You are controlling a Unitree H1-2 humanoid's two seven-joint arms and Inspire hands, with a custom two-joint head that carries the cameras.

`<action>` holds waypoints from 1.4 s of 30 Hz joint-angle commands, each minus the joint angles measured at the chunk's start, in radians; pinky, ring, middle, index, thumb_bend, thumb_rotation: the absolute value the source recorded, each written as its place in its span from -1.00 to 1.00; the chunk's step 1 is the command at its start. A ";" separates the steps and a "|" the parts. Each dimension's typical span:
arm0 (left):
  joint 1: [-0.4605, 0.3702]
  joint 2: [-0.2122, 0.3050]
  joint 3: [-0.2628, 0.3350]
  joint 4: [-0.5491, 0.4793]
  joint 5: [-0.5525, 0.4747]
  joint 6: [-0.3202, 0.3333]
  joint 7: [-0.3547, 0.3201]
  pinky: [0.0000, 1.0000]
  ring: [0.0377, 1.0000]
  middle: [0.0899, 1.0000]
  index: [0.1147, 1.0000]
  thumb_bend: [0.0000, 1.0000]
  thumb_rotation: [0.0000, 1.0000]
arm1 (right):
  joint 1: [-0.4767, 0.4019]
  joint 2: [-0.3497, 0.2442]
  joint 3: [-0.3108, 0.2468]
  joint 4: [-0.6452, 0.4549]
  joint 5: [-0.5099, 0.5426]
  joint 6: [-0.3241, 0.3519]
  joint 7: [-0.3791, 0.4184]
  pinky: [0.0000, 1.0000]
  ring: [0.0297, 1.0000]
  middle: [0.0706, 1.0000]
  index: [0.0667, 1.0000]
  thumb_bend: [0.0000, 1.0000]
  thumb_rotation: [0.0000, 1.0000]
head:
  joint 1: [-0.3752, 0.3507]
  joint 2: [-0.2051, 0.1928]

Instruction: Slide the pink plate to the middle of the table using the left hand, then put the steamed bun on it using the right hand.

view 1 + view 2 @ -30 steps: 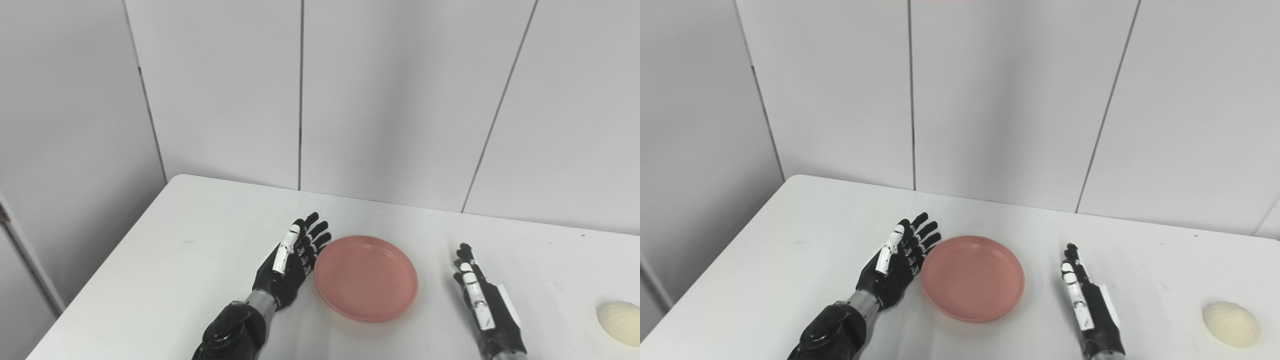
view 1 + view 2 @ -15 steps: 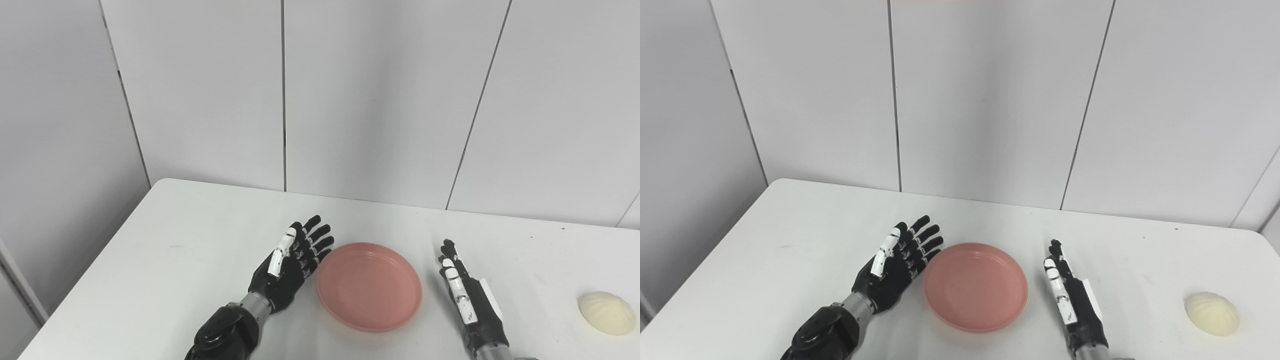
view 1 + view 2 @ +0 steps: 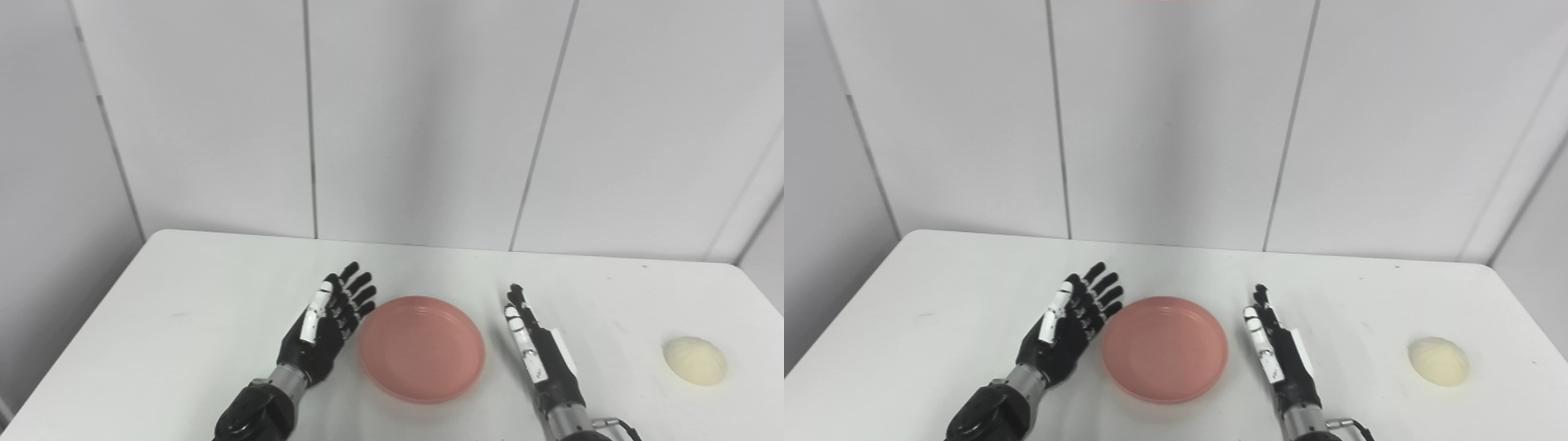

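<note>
1. While the pink plate (image 3: 422, 348) sits mid-table, the left hand (image 3: 327, 323), spread and empty, lies beside its left rim.
2. Right hand (image 3: 539, 355) (also spread, empty) has the steamed bun (image 3: 695, 361) well off to its right.

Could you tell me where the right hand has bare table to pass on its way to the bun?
Bare table lies between the right hand and the bun. The plate, flanked by both hands, is the crowded part.
</note>
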 commanded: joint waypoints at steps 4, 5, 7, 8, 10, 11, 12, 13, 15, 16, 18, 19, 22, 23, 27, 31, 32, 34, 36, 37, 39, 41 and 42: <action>0.066 0.036 0.007 0.161 0.026 0.039 0.000 0.87 0.85 0.88 0.88 -0.10 1.00 | 0.047 0.007 0.045 0.051 -0.145 -0.115 -0.117 0.88 0.93 0.96 1.00 -0.21 1.00 | -0.053 -0.007; 0.064 0.039 0.010 0.171 0.023 0.038 -0.004 0.86 0.84 0.87 0.88 -0.10 1.00 | 0.048 0.008 0.048 0.036 -0.158 -0.114 -0.126 0.87 0.92 0.96 1.00 -0.19 1.00 | -0.076 -0.011; 0.057 0.048 0.017 0.200 0.018 0.026 -0.025 0.82 0.82 0.85 0.86 -0.11 1.00 | 0.049 0.009 0.054 0.002 -0.186 -0.098 -0.141 0.82 0.89 0.97 1.00 -0.07 0.96 | -0.118 -0.015; 0.052 0.053 0.024 0.219 0.012 0.019 -0.039 0.81 0.81 0.84 0.84 -0.11 1.00 | 0.049 0.011 0.055 -0.012 -0.198 -0.103 -0.151 0.78 0.86 0.96 1.00 0.00 0.87 | -0.130 -0.016; 0.045 0.062 0.035 0.256 0.000 0.004 -0.065 0.79 0.79 0.83 0.83 -0.11 1.00 | 0.044 0.009 0.056 -0.034 -0.235 -0.118 -0.181 0.74 0.84 0.95 1.00 0.04 0.79 | -0.154 -0.018; 0.040 0.068 0.038 0.278 -0.002 -0.006 -0.077 0.78 0.78 0.82 0.82 -0.10 1.00 | 0.041 0.008 0.056 -0.051 -0.261 -0.116 -0.201 0.72 0.82 0.94 0.99 0.08 0.76 | -0.162 -0.019; 0.034 0.074 0.039 0.299 -0.003 -0.015 -0.088 0.76 0.77 0.80 0.80 -0.08 0.98 | 0.039 0.007 0.056 -0.067 -0.289 -0.109 -0.219 0.69 0.79 0.91 0.97 0.14 0.74 | -0.178 -0.021; 0.029 0.078 0.040 0.318 -0.003 -0.024 -0.095 0.74 0.77 0.80 0.80 -0.07 0.96 | 0.035 0.003 0.055 -0.084 -0.311 -0.103 -0.234 0.66 0.76 0.89 0.96 0.18 0.75 | -0.178 -0.021; 0.022 0.085 0.042 0.345 -0.004 -0.037 -0.107 0.73 0.77 0.80 0.78 -0.04 0.91 | 0.029 -0.003 0.052 -0.104 -0.333 -0.100 -0.252 0.62 0.71 0.86 0.93 0.30 0.72 | -0.201 -0.026; 0.020 0.088 0.046 0.357 -0.007 -0.043 -0.117 0.72 0.76 0.79 0.78 -0.03 0.89 | 0.021 -0.016 0.049 -0.113 -0.360 -0.114 -0.276 0.60 0.69 0.84 0.93 0.33 0.71 | -0.220 -0.029; 0.017 0.093 0.055 0.375 -0.016 -0.049 -0.134 0.71 0.74 0.77 0.75 -0.02 0.84 | 0.008 -0.042 0.041 -0.134 -0.411 -0.135 -0.318 0.48 0.64 0.79 0.89 0.40 0.62 | -0.240 -0.029; 0.017 0.095 0.060 0.381 -0.019 -0.049 -0.139 0.70 0.73 0.77 0.75 -0.02 0.84 | 0.004 -0.054 0.038 -0.144 -0.432 -0.141 -0.335 0.47 0.63 0.79 0.89 0.41 0.61 | -0.243 -0.028; 0.015 0.102 0.069 0.398 -0.022 -0.054 -0.153 0.68 0.73 0.76 0.75 -0.01 0.82 | 0.003 -0.086 0.017 -0.246 -0.523 -0.102 -0.375 0.30 0.52 0.72 0.83 0.43 0.44 | -0.264 -0.021; 0.014 0.104 0.072 0.403 -0.022 -0.054 -0.156 0.68 0.73 0.76 0.75 0.00 0.80 | 0.005 -0.096 0.009 -0.284 -0.538 -0.082 -0.371 0.29 0.52 0.72 0.83 0.42 0.31 | -0.267 -0.019; 0.008 0.111 0.079 0.418 -0.021 -0.060 -0.163 0.66 0.71 0.75 0.74 0.03 0.76 | 0.019 -0.127 -0.031 -0.413 -0.623 0.041 -0.337 0.07 0.45 0.69 0.86 0.54 0.11 | -0.274 -0.005; 0.005 0.114 0.083 0.424 -0.025 -0.061 -0.173 0.66 0.71 0.75 0.73 0.03 0.75 | 0.020 -0.165 -0.060 -0.455 -0.672 0.104 -0.320 0.13 0.46 0.67 0.84 0.63 0.12 | -0.291 0.003; 0.006 0.114 0.083 0.420 -0.025 -0.058 -0.173 0.66 0.71 0.75 0.73 0.03 0.74 | 0.019 -0.178 -0.068 -0.456 -0.677 0.114 -0.313 0.16 0.49 0.69 0.83 0.65 0.13 | -0.291 0.003; 0.007 0.115 0.080 0.416 -0.020 -0.059 -0.172 0.65 0.70 0.74 0.73 0.02 0.75 | 0.018 -0.202 -0.081 -0.455 -0.686 0.130 -0.306 0.27 0.59 0.75 0.84 0.65 0.11 | -0.293 0.006; 0.005 0.116 0.078 0.420 -0.017 -0.062 -0.172 0.64 0.70 0.73 0.72 0.02 0.77 | 0.017 -0.229 -0.096 -0.453 -0.704 0.149 -0.297 0.31 0.60 0.76 0.82 0.69 0.09 | -0.292 0.008; 0.003 0.117 0.079 0.424 -0.019 -0.062 -0.174 0.64 0.70 0.74 0.72 0.02 0.76 | 0.018 -0.247 -0.103 -0.446 -0.712 0.159 -0.293 0.31 0.60 0.76 0.82 0.70 0.11 | -0.292 0.008; 0.001 0.118 0.081 0.430 -0.021 -0.062 -0.178 0.66 0.71 0.74 0.73 0.03 0.74 | 0.022 -0.277 -0.113 -0.443 -0.724 0.177 -0.279 0.32 0.60 0.76 0.81 0.72 0.20 | -0.303 0.010; -0.001 0.121 0.081 0.436 -0.022 -0.064 -0.183 0.67 0.71 0.74 0.73 0.03 0.73 | 0.027 -0.300 -0.122 -0.445 -0.726 0.193 -0.264 0.32 0.60 0.76 0.80 0.73 0.21 | -0.307 0.012; -0.002 0.122 0.081 0.440 -0.021 -0.066 -0.185 0.66 0.70 0.75 0.74 0.02 0.74 | 0.030 -0.317 -0.128 -0.439 -0.720 0.196 -0.257 0.36 0.63 0.76 0.79 0.75 0.20 | -0.307 0.012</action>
